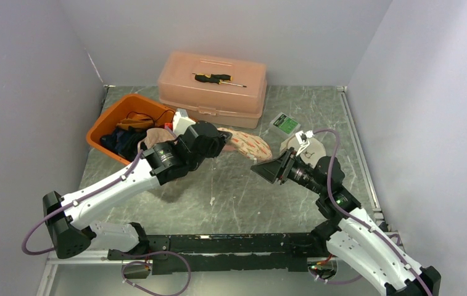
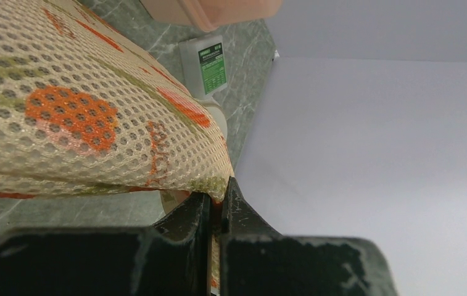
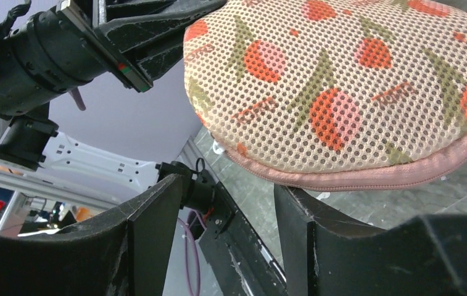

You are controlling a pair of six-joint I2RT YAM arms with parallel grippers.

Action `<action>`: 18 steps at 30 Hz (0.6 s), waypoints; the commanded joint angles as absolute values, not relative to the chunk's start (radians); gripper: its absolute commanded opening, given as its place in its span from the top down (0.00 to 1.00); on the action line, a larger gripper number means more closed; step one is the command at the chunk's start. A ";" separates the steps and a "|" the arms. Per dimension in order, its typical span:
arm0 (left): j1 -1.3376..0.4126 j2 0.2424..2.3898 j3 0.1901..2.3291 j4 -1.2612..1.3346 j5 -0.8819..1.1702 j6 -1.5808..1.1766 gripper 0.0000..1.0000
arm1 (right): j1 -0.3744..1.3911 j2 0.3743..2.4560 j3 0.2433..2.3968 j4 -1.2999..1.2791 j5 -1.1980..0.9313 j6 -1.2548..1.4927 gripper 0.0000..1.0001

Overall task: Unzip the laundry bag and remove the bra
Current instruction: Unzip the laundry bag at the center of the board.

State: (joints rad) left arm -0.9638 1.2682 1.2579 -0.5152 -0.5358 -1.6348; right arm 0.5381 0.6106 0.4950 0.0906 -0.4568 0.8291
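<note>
The left end effector [image 2: 217,198] was clamped on the edge of the mesh laundry bag [image 3: 342,92], its fingers pressed together on the fabric and holding the strawberry-print bag lifted off the counter [image 1: 237,191], in front of the peach toolbox [image 1: 212,92]. The right end effector [image 3: 224,200] faced the bag from the opposite side with its fingers apart, gripping nothing; the bag's pink-trimmed rim hung just above one finger. A screwdriver [image 1: 215,78] lay on the toolbox lid, and an orange bin [image 1: 104,126] of clothes stood to the left.

The left gripper [image 2: 217,198] is clamped, right gripper [image 3: 227,192] parted.
</note>
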 commanded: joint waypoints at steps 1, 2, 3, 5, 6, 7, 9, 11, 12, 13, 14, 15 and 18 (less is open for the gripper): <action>-0.968 1.255 1.304 -0.503 -0.550 -1.627 0.97 | 0.542 0.616 0.478 0.216 -0.402 0.869 0.41; -0.969 1.254 1.303 -0.505 -0.550 -1.630 0.97 | 0.542 0.612 0.466 0.237 -0.389 0.881 0.42; -0.969 1.254 1.302 -0.506 -0.550 -1.634 0.97 | 0.542 0.600 0.454 0.261 -0.374 0.897 0.42; -0.971 1.254 1.298 -0.509 -0.553 -1.644 0.97 | 0.542 0.591 0.422 0.326 -0.354 0.935 0.43; -0.970 1.255 1.293 -0.508 -0.554 -1.648 0.97 | 0.542 0.591 0.409 0.362 -0.350 0.953 0.43; -0.970 1.256 1.291 -0.503 -0.552 -1.651 0.97 | 0.542 0.597 0.398 0.388 -0.351 0.970 0.43; -0.970 1.259 1.290 -0.504 -0.554 -1.656 0.97 | 0.542 0.614 0.389 0.441 -0.361 0.992 0.43; -0.971 1.264 1.298 -0.515 -0.558 -1.660 0.97 | 0.544 0.627 0.387 0.468 -0.368 1.006 0.44; -0.970 1.266 1.299 -0.520 -0.558 -1.662 0.97 | 0.543 0.630 0.384 0.481 -0.372 1.013 0.44; -0.970 1.267 1.300 -0.521 -0.558 -1.664 0.97 | 0.543 0.632 0.384 0.491 -0.373 1.016 0.45; -0.970 1.268 1.300 -0.521 -0.561 -1.665 0.97 | 0.544 0.635 0.381 0.505 -0.376 1.020 0.46; -0.971 1.270 1.300 -0.520 -0.562 -1.667 0.97 | 0.545 0.638 0.380 0.517 -0.379 1.023 0.47; -0.969 1.280 1.303 -0.527 -0.560 -1.672 0.97 | 0.547 0.648 0.383 0.532 -0.380 1.029 0.50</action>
State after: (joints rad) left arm -0.9638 1.2716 1.2587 -0.5301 -0.5400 -1.6478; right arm 0.5400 0.6418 0.3798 0.4015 -0.3828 1.0054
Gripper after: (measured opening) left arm 0.061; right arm 0.516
